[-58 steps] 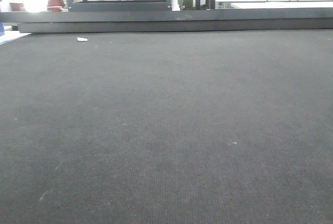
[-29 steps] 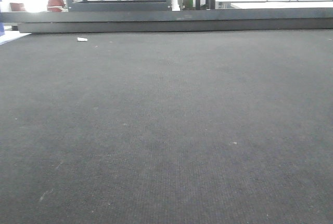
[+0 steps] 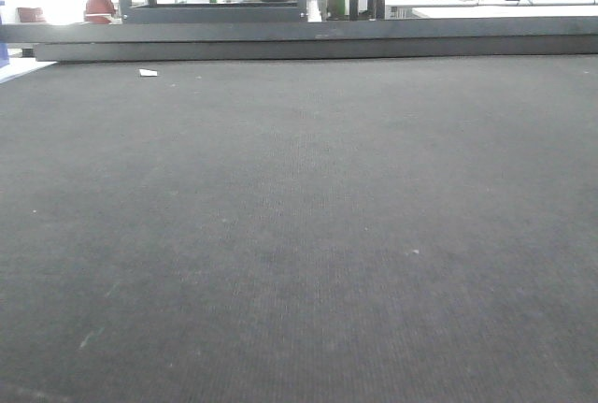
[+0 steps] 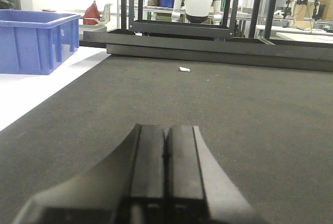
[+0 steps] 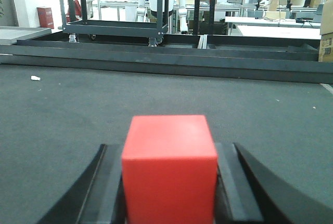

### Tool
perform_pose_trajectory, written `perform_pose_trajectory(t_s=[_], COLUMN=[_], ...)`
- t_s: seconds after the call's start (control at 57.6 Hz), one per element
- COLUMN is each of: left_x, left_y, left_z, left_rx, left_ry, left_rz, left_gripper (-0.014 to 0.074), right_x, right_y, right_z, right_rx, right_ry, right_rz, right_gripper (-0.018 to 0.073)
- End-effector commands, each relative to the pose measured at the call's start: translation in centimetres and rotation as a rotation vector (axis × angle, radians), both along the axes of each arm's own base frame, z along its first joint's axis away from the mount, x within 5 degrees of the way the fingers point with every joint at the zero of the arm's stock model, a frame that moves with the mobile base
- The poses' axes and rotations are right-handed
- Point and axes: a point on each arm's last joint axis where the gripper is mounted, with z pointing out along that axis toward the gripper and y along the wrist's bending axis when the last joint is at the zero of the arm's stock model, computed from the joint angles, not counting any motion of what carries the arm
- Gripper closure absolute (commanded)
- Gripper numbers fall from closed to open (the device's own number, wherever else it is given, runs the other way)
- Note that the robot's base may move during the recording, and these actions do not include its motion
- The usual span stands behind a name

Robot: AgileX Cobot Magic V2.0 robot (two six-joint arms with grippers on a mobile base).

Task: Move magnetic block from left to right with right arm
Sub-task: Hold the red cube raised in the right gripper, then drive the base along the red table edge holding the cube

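Where the right wrist view looked along the right gripper (image 5: pixel 170 150), the small solid-red matte magnetic block (image 5: pixel 169 169) sat squarely between the two black jaws, both against its side faces; it was judged clamped. Being a cube, it offered no long axis. Whether it rested on the dark grey woven-surfaced table (image 5: pixel 270 109) or hung above it could not be told. The left gripper (image 4: pixel 165 133) was pressed together, empty. Farther off lay a small white scrap (image 5: pixel 35 78).
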Motion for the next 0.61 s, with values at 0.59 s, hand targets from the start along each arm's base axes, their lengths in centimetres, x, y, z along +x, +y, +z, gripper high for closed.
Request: perform_pose_trajectory(t_s=[0.59], left_x=[-0.19], left_y=[0.06], left_z=[0.57], left_rx=[-0.003], left_ry=[-0.094], left_rz=[0.005], left_gripper=[0.0722], right_x=[-0.12], right_y=[-0.09], right_z=[1.6], right_rx=[0.005], right_ry=[-0.102], right_rz=[-0.011], right_gripper=[0.0218])
